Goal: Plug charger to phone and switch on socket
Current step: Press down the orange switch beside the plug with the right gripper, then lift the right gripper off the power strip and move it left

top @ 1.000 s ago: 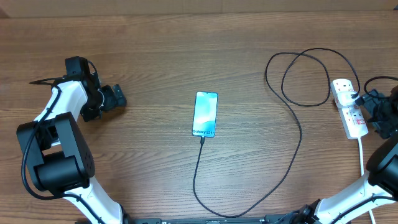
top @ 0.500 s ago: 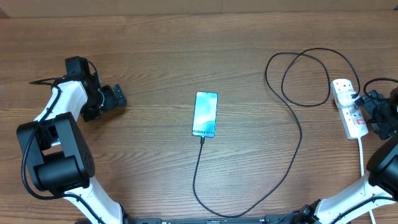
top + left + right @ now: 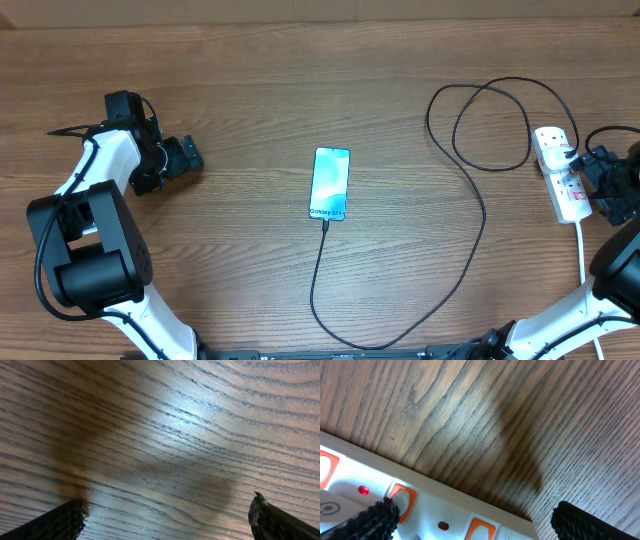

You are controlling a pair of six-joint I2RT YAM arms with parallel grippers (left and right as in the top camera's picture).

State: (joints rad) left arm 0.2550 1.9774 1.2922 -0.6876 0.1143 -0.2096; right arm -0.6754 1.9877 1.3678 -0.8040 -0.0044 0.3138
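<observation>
The phone lies flat mid-table with its light blue screen up. The thin black charger cable meets the phone's near end, curves toward the front edge, then climbs right and loops over to the socket. This white socket shows orange-framed switches and red lights in the right wrist view. My right gripper hovers open at the socket's right edge; its left fingertip is over a switch, and nothing is held in the right gripper. My left gripper is open over bare wood far left of the phone, and the left gripper is empty.
The socket's white cord runs toward the front edge on the right. The wooden table reaches a back edge along the top of the overhead view. Both arms come in from the front edge.
</observation>
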